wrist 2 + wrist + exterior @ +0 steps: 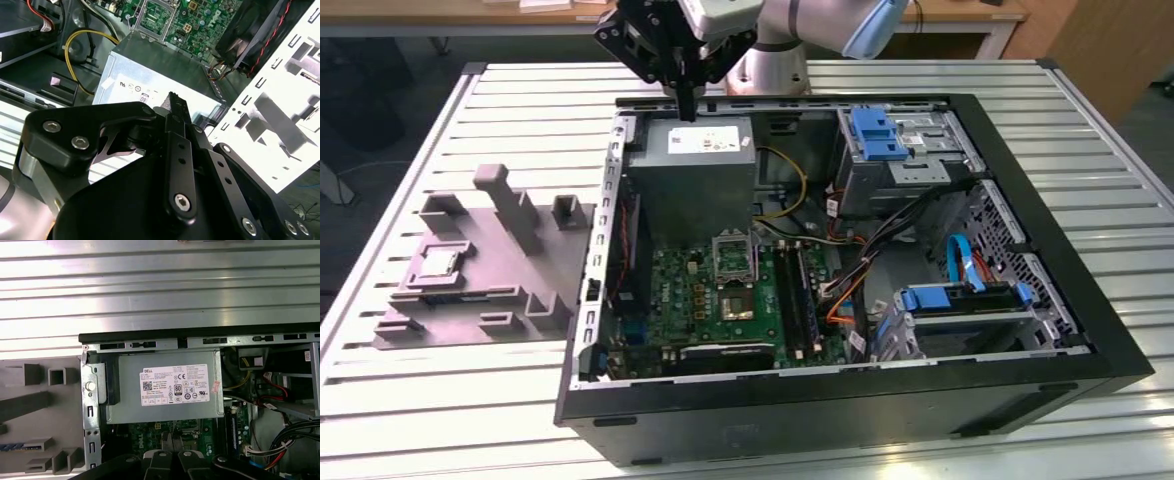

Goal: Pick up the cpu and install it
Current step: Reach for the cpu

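Clenched empty, my pincer hovers above the power supply; the cpu, well apart, needs a level grip.

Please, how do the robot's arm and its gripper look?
The arm is smooth silver-grey tubing with a light blue joint cap. The gripper is matt black, built of flat linked bars fastened with round silver screws.

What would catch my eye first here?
An open computer case lies on the slatted metal table, its green board exposed. The black tool hangs over the grey power supply near the case's rim. At the exterior view's left, the cpu sits on a grey holder.
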You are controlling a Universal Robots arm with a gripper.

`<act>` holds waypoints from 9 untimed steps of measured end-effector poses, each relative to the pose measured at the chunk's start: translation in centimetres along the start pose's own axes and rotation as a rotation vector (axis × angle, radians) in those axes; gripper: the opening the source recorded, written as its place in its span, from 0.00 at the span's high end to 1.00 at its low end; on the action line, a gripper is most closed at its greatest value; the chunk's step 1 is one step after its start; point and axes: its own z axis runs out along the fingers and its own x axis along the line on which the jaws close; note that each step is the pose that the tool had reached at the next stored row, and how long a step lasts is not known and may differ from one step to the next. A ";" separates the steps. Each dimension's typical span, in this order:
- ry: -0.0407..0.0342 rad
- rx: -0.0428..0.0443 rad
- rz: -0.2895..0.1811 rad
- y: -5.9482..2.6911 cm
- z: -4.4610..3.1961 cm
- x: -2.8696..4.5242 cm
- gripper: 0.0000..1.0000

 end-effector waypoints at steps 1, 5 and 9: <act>-0.0001 -0.0001 0.000 0.00 0.00 0.03 0.89; 0.0000 0.0000 0.000 -0.01 0.00 0.10 0.89; -0.0001 0.0000 0.000 -0.02 0.00 0.26 0.89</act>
